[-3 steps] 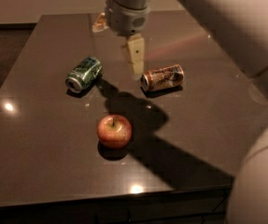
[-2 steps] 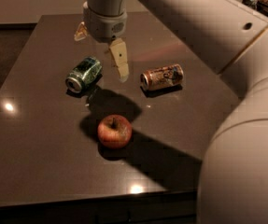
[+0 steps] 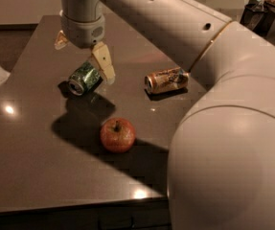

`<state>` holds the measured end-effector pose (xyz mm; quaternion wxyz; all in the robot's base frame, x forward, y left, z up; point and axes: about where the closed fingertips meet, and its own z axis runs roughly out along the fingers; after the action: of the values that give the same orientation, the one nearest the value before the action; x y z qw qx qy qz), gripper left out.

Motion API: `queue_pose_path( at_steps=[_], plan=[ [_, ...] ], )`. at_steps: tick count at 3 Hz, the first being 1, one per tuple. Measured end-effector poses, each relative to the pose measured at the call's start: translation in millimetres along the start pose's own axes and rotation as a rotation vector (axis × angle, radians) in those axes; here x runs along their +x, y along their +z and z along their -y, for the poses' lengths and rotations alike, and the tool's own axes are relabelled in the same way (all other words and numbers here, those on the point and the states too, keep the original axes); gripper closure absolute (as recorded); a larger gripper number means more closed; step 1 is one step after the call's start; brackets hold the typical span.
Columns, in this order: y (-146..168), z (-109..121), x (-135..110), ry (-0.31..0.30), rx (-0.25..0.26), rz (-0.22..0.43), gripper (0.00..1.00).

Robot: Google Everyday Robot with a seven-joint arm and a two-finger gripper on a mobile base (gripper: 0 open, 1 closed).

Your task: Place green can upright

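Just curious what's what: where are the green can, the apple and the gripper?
green can (image 3: 84,78): camera view, mottled label.
apple (image 3: 118,135): camera view, red skin.
gripper (image 3: 83,59): camera view, between open fingertips, over the green can.

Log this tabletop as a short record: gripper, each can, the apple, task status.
gripper: open, just above the green can
green can: lying on its side, left part of the table
brown can: lying on its side, right of the green can
apple: alone, nearer the front edge
task status: green can not yet upright
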<state>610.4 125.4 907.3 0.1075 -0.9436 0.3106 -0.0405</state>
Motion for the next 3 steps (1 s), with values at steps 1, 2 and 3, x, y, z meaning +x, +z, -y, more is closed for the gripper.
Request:
queue_pose_path(
  at_steps=[1,2,3],
  plan=[
    [20,12,-15,-0.087,-0.048,-0.012,0.00],
    [34,18,-15,-0.117,-0.083,-0.023,0.00],
    [45,22,-13,-0.133,-0.109,-0.029,0.00]
  ],
)
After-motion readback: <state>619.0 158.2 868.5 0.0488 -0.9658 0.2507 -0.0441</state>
